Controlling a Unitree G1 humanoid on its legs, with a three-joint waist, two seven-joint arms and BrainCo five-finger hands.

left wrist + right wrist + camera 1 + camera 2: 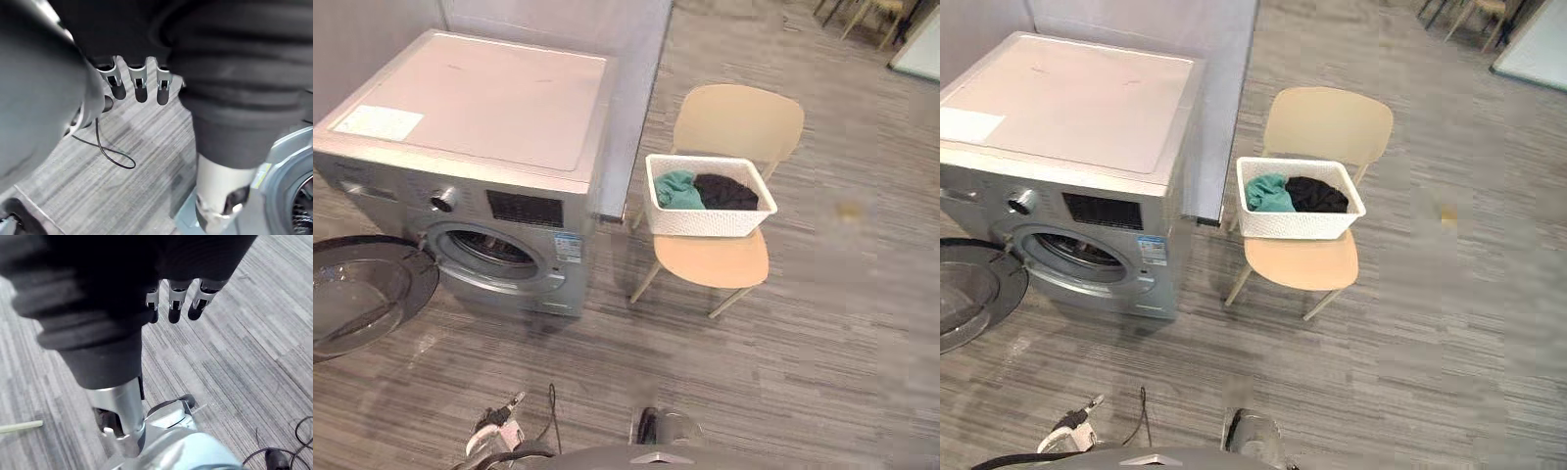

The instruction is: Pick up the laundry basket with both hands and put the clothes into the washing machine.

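We stand off from the laundry basket (708, 224)
Our left hand (140, 84) and right hand (175, 302) hang loose-fingered, holding nothing; it sits on the chair (741, 119) right of centre, long side across the frame, probably nearer our right arm

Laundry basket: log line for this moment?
phase: pre-grasp | laundry basket: on chair seat, untouched | contents: teal garment, black garment | washing machine door: open | left hand: open, empty | right hand: open, empty
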